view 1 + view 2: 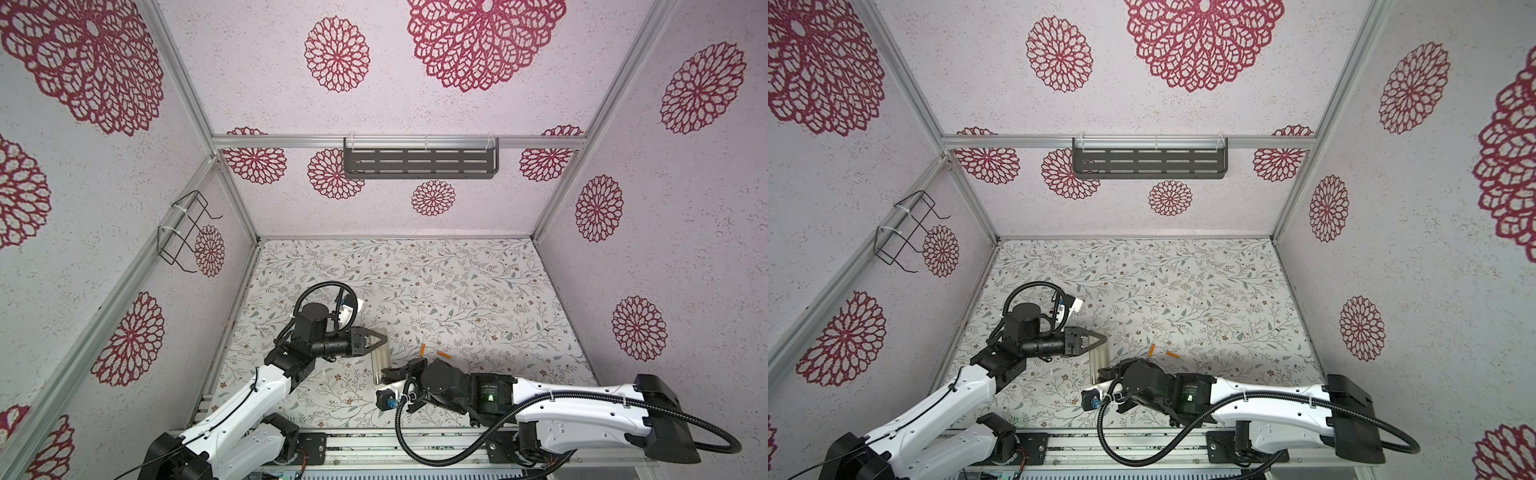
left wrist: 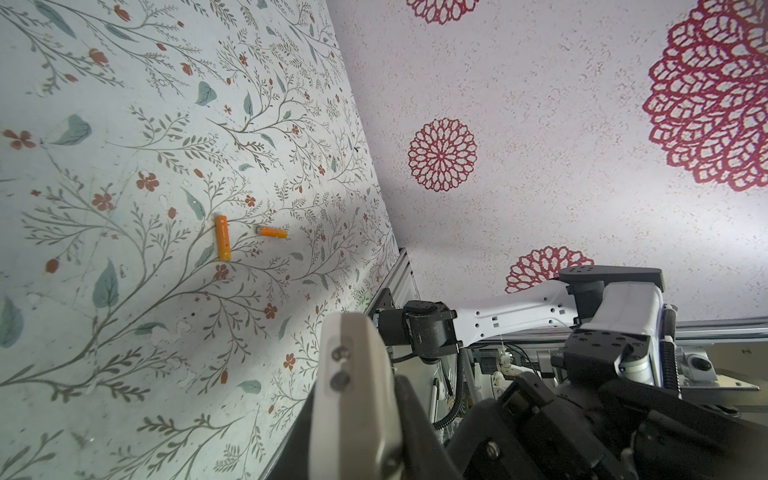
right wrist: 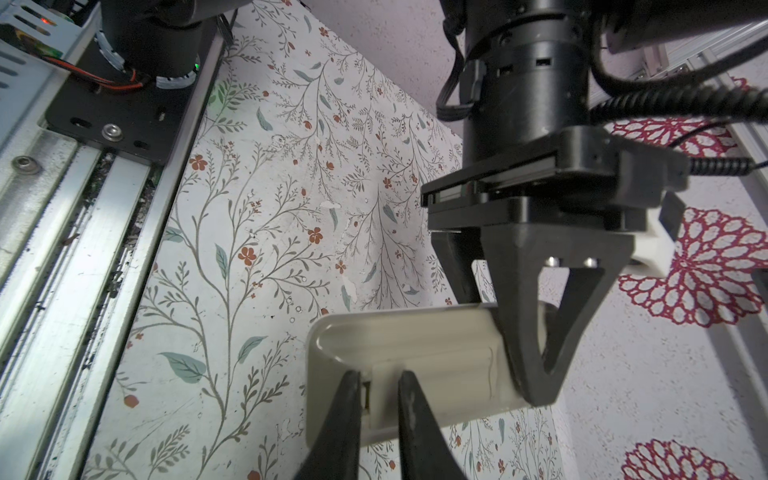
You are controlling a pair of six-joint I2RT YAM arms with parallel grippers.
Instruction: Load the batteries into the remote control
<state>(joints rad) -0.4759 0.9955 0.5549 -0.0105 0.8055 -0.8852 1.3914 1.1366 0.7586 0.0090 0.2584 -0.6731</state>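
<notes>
The beige-backed remote control [image 1: 380,358] [image 1: 1100,358] is held lengthwise above the front middle of the floral table. My left gripper [image 1: 384,338] [image 1: 1104,338] is shut on its far end, and its dark fingers flank the remote [image 2: 357,395] in the left wrist view. At the near end, my right gripper [image 3: 380,376] [image 1: 388,370] has its jaws a narrow gap apart. Its tips rest on the back of the remote [image 3: 415,345], at the latch edge of the battery cover [image 3: 440,374]. Two orange batteries [image 1: 423,348] [image 1: 444,354] [image 2: 222,243] [image 2: 272,232] lie loose just right of the remote.
A dark slotted shelf [image 1: 419,162] hangs on the back wall and a wire basket [image 1: 187,232] on the left wall. Metal rails [image 1: 374,453] run along the table's front edge, under both arm bases.
</notes>
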